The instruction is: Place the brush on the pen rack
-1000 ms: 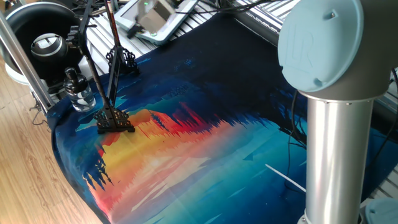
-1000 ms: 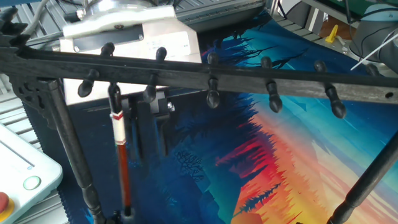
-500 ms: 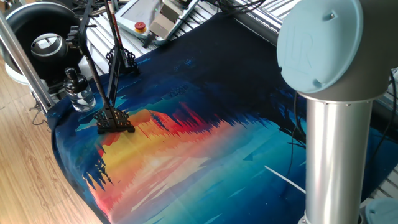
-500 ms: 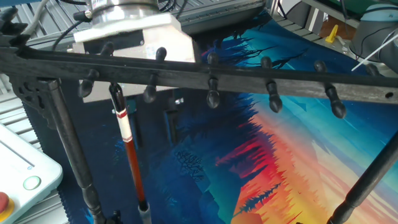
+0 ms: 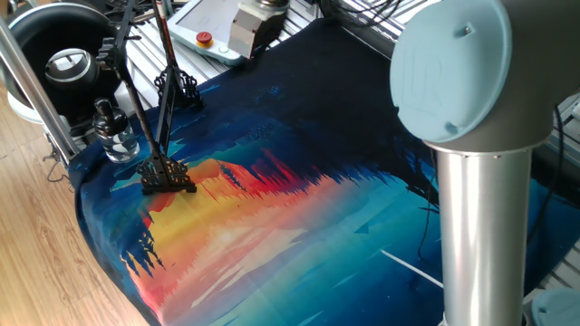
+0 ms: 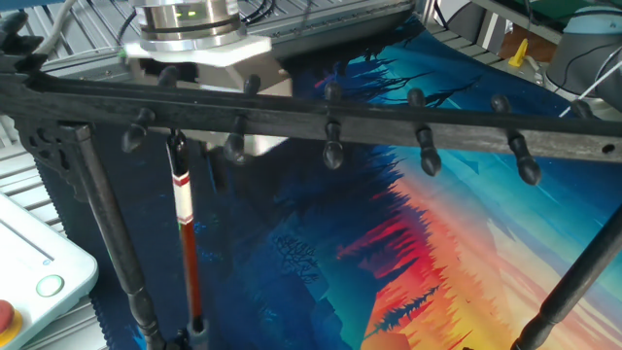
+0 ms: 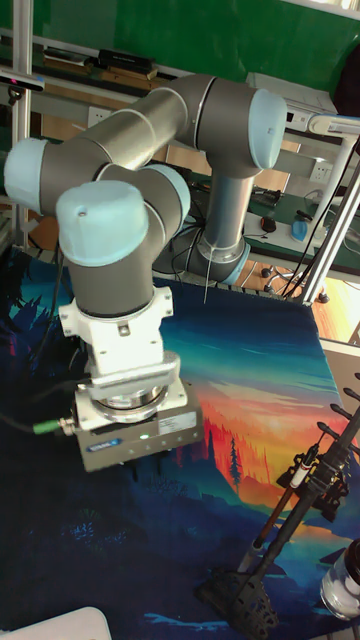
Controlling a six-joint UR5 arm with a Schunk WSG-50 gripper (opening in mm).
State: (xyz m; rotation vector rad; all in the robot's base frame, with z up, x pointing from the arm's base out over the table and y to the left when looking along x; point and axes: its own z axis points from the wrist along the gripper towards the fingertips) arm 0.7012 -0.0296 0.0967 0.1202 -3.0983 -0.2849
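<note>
The pen rack (image 5: 168, 174) is a black ornate stand at the mat's left edge; its top bar (image 6: 389, 115) with hooks fills the close view, and the pen rack (image 7: 300, 525) also stands at the lower right in the tall view. The brush (image 6: 183, 248), reddish-brown with a white band, hangs upright from a hook at the bar's left end; the brush (image 7: 283, 497) shows slanted in the tall view. My gripper (image 7: 150, 467) hovers away from the rack over the dark blue mat, holding nothing. Its fingers (image 6: 255, 146) are mostly hidden behind the bar and stand apart.
A clear glass bottle (image 5: 113, 134) with a black cap stands beside the rack's foot. A round black pot (image 5: 63, 50) sits behind it. A pale control box (image 5: 201, 23) with a red button lies at the mat's far edge. A thin white rod (image 5: 410, 270) lies near the arm's column.
The gripper has come down and drawn back from the rack with nothing in it. The brush swung on its hook and now hangs nearly straight.
</note>
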